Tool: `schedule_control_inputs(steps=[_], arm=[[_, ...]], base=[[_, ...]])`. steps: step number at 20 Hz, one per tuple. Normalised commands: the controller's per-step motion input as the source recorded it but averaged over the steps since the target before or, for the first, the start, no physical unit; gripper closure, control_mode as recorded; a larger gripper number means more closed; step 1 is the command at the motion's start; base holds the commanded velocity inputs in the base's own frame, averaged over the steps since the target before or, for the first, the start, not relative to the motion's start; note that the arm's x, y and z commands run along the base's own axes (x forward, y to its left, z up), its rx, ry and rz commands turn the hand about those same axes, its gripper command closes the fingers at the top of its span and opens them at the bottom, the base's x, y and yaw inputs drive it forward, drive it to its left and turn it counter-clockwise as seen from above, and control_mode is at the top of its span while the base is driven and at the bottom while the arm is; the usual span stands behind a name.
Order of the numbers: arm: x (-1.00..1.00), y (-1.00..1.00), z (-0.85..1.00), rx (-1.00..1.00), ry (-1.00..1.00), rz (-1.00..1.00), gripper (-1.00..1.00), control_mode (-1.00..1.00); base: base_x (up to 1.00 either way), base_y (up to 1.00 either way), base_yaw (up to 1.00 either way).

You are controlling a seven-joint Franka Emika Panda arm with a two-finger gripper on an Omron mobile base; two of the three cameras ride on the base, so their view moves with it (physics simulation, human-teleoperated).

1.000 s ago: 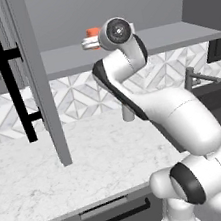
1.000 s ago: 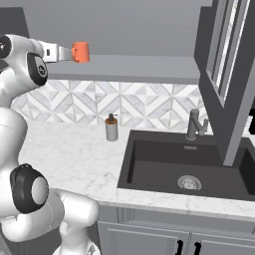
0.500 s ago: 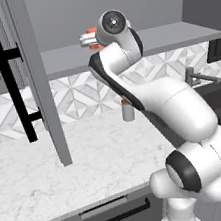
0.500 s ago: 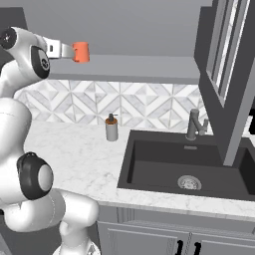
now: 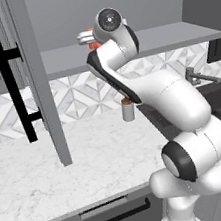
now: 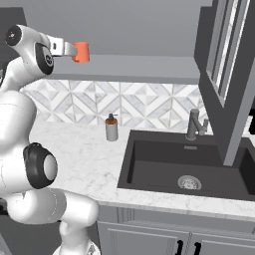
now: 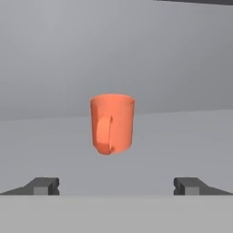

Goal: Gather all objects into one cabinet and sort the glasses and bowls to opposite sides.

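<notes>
An orange cup (image 7: 112, 123) stands upright on the flat grey shelf (image 6: 139, 67) of the cabinet, its small handle turned toward the hand camera. My gripper (image 7: 116, 185) is open just short of it, with one fingertip (image 7: 43, 185) on each side and nothing between them. From the right base view the cup (image 6: 80, 52) sits right in front of the gripper (image 6: 71, 49), at the shelf's left end. In the left base view my hand hides most of the cup (image 5: 94, 45). The cabinet's tall grey door (image 5: 39, 93) with its black bar handle (image 5: 5, 73) hangs open at the left.
A grey soap pump bottle (image 6: 111, 128) stands on the marble counter (image 6: 74, 154) by the tiled wall. To the right lie the dark sink (image 6: 149, 164) and faucet (image 6: 195, 124). Another open cabinet door (image 6: 224, 74) hangs above the sink.
The arm's wrist and upper links have shifted a little up and to the left. The hand stays at the cup, the jaws stay open, and the cup has not moved.
</notes>
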Motion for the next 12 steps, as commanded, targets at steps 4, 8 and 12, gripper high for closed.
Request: schedule_control_inputs(steps=[4, 8, 12], arm=[[0.16, 0.01, 0.00, 0.00, -0.01, 0.00, -1.00, -1.00], [0.36, 0.00, 0.00, 0.00, -0.03, 0.00, -1.00, -1.00], [0.36, 0.00, 0.00, 0.00, 0.00, 0.00, -1.00, -1.00]], base=[[0.00, 0.00, 0.00], [0.00, 0.00, 0.00], [0.00, 0.00, 0.00]])
